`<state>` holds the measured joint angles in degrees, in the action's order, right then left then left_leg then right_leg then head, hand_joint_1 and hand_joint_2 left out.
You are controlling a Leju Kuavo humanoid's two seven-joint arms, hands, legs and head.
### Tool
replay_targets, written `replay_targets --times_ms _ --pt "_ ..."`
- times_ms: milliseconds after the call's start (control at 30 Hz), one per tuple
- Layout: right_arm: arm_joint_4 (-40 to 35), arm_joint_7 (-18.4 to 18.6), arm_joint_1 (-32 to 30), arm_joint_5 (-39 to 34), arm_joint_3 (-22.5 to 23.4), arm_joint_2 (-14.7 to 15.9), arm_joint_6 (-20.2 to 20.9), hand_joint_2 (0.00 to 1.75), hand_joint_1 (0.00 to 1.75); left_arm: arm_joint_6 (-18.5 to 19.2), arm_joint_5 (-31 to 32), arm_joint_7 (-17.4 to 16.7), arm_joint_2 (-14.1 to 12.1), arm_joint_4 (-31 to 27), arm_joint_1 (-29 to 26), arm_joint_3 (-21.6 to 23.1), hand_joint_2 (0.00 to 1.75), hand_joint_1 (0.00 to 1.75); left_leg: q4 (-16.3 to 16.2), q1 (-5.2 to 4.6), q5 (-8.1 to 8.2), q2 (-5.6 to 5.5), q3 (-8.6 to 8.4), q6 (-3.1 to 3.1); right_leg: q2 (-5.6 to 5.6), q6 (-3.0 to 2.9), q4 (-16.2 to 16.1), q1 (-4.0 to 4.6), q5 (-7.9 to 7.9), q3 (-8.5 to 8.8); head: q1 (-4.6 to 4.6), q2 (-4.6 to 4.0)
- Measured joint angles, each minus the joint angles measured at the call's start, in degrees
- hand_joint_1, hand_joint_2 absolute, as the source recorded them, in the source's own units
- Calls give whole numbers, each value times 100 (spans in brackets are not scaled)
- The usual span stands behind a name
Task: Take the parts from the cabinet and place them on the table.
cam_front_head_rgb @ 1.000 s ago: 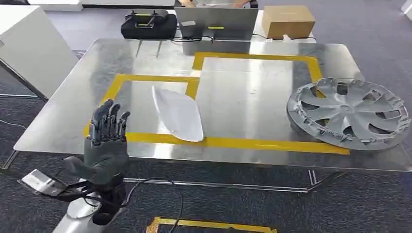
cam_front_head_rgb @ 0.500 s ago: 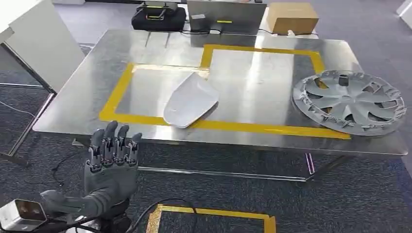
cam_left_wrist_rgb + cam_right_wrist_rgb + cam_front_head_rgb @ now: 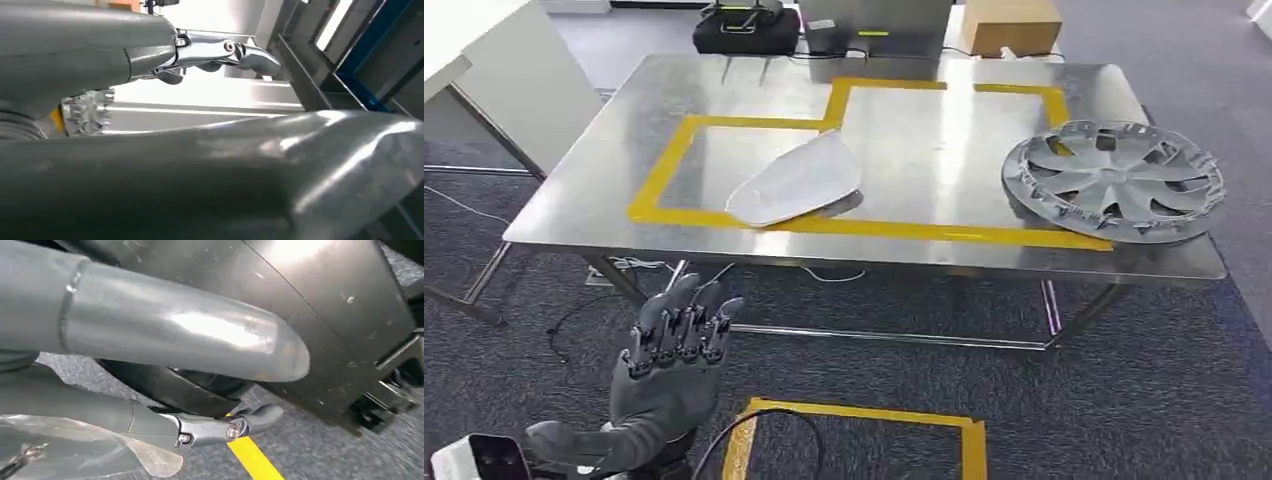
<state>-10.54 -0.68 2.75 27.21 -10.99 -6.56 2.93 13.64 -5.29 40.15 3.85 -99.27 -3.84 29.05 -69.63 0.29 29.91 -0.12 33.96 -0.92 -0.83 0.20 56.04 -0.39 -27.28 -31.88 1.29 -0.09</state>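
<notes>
One hand, the left [image 3: 672, 345], is hovering empty with fingers spread, below the surface's [image 3: 584, 200] near edge. Two parts are lying on top: a white shell [image 3: 796, 180], likely light and slippery, and a hubcap [image 3: 1112, 180], best gripped by its rim.

Far edge of the metal table: black carry case [image 3: 744, 28], grey laptop-like panel [image 3: 876, 22], brown cardboard box [image 3: 1011, 24], all in a row. White slanted board [image 3: 504, 75] stands off the table's left side. Dark grey carpet [image 3: 1124, 400] has yellow tape [image 3: 864, 415] and black cable [image 3: 574, 310].
</notes>
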Motion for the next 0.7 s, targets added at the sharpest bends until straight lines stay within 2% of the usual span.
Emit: replay_targets --times_ms 33,67,100,167,200,233,267,300,333,367,400,433,467,500,533,600,633,700 --pt "0 0 5 0 7 0 -2 0 0 -22 44 0 -9 0 1 0 0 0 510 0 -85 -1 -341 24 4 16 44 0 27 -66 -2 0" --pt "0 -2 5 0 17 -2 -2 0 0 -50 67 0 -17 0 3 0 0 0 986 -3 43 -5 -633 54 5 38 83 7 48 -124 -2 0" --pt "0 -7 8 0 35 -2 -4 0 0 -78 106 0 -20 0 -3 -2 0 0 1264 -17 116 -6 -776 87 20 67 129 33 74 -170 4 0" --pt "0 -9 8 0 52 -2 -18 0 0 -146 153 0 -39 17 -13 -15 0 0 1285 -39 130 -6 -703 106 8 130 128 21 190 -247 -2 0" --pt "0 -9 1 0 55 -2 -24 0 0 -170 159 0 -52 26 -30 -22 0 0 1284 -45 83 -2 -646 162 9 171 114 23 248 -270 13 0" --pt "18 -9 -13 -2 61 4 -26 0 0 -209 175 0 -61 39 -42 -35 0 0 1343 10 -7 24 -572 235 31 200 141 11 211 -322 -9 0" --pt "17 -18 -12 -2 72 4 -44 0 0 -240 196 -2 -66 54 -50 -54 0 0 1345 5 -71 37 -497 281 54 227 235 11 -31 -399 -7 0" --pt "17 -26 -7 -4 85 4 -53 0 0 -275 223 -2 -68 70 -63 -83 0 0 1342 3 -143 39 -423 326 62 241 510 13 -400 -506 31 0" --pt "17 -26 -9 -7 98 4 -57 0 0 -313 229 -2 -68 94 -84 -127 0 0 1341 -2 -213 48 -330 334 65 256 935 9 -749 -591 44 0" --pt "20 -28 -13 -11 103 4 -68 0 0 -339 229 -2 -79 127 -107 -171 0 0 1335 -11 -292 50 -230 341 65 269 1400 9 -1003 -687 42 0" --pt "20 -31 -6 -24 105 4 -77 0 0 -358 225 -2 -94 159 -131 -203 0 0 1326 -16 -365 53 -130 337 66 278 1758 11 -1086 -738 57 0" --pt "20 -28 -7 -37 107 4 -85 0 0 -363 212 -2 -103 190 -159 -245 0 0 1319 -17 -434 58 -34 331 65 285 1920 9 -963 -687 55 0" --pt "20 -28 -11 -53 116 4 -90 0 0 -363 170 -2 -109 219 -185 -289 0 0 1310 -17 -499 62 54 321 65 286 1852 8 -722 -539 55 0" --pt "20 -26 -19 -61 135 4 -96 0 0 -348 133 -2 -118 245 -203 -328 0 0 1292 -14 -561 62 149 307 64 286 1581 2 -451 -284 57 0" --pt "20 -26 -21 -63 144 4 -96 0 0 -328 102 -2 -118 256 -218 -350 0 0 1277 -10 -623 59 233 285 65 282 1111 -9 -302 73 55 0" --pt "17 -26 -1 -63 151 4 -96 0 0 -297 124 -2 -116 260 -234 -418 0 0 1194 -48 -720 41 316 219 85 259 -112 -16 -537 971 66 0" --pt "20 -26 14 -61 155 4 -96 0 0 -297 137 -2 -116 260 -237 -435 0 0 1187 -54 -781 52 342 188 96 213 -311 -17 -685 969 49 0" --pt "20 -24 1 -31 175 4 -94 0 0 -275 155 -2 -118 269 -241 -442 0 0 1222 -35 -914 55 359 136 102 147 -208 16 -628 882 61 0"
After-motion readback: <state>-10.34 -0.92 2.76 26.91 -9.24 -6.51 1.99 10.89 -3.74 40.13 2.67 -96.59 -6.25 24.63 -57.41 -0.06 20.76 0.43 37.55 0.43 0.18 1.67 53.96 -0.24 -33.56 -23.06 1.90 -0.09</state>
